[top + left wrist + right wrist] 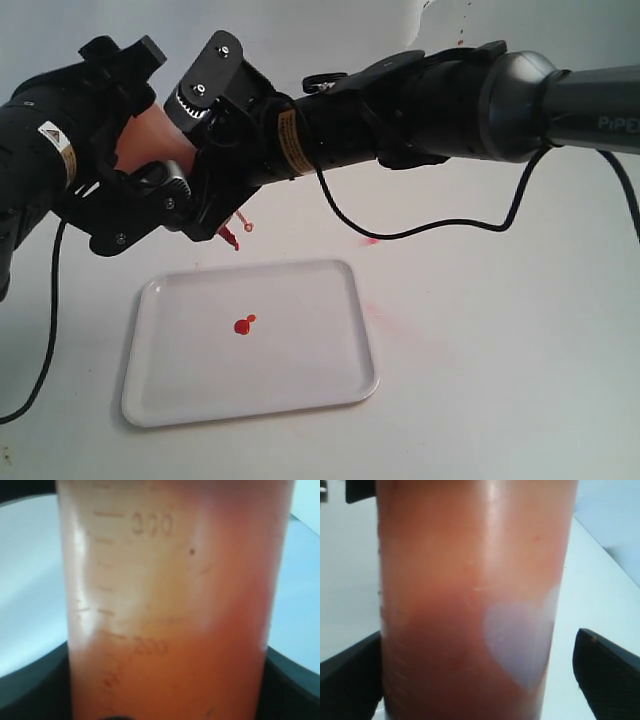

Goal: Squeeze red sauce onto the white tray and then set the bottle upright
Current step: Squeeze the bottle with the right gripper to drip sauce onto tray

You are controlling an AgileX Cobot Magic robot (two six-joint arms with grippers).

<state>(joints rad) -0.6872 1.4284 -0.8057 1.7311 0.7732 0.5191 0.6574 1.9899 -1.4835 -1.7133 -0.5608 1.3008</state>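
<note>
The bottle (152, 143) hangs tilted over the white tray's (300, 385) far left edge, its red nozzle (234, 240) pointing down. It is mostly hidden between the two grippers. My left gripper (132, 150) is shut on the bottle (170, 605), with a dark finger against each side. My right gripper (205, 150) reaches across from the right and stands round the bottle (470, 580). One of its fingers (607, 672) is clear of the wall, with white table showing in the gap. A small blob of red sauce (242, 326) lies near the tray's middle.
A faint red smear (372, 241) marks the table beyond the tray's far right corner. Red specks (462, 35) dot the back wall. The right arm's cable (420, 228) droops above the table, and the left arm's cable (42, 345) hangs at the left edge.
</note>
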